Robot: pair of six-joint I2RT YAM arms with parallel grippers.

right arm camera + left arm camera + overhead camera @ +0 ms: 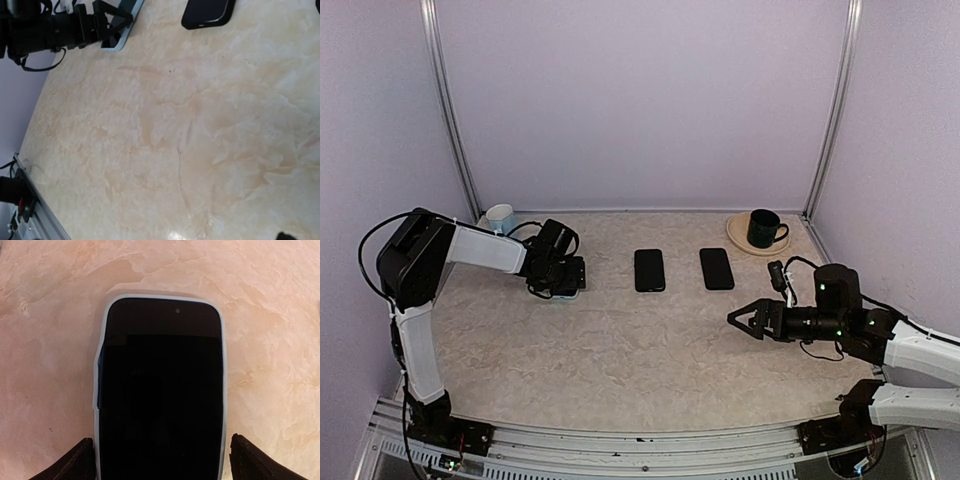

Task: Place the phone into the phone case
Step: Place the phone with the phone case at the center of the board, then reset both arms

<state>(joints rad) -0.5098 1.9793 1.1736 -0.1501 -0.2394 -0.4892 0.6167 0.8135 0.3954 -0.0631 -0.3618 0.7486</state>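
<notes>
Jaws spread, left gripper (162, 460) straddles phone (160, 390) (lengthwise, camera end away).

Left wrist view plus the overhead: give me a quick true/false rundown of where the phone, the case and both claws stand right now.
1. The phone under the left claw lies face up inside a light-rimmed case. True.
2. The left claw's fingers sit one on each side of the cased phone's near end. True.
3. The right claw is gripping a black phone. False: it is open and empty, off to the right of the two black phones lying mid-table.
4. The dark mug stands at the back left corner. False: it stands at the back right, on a plate.
</notes>
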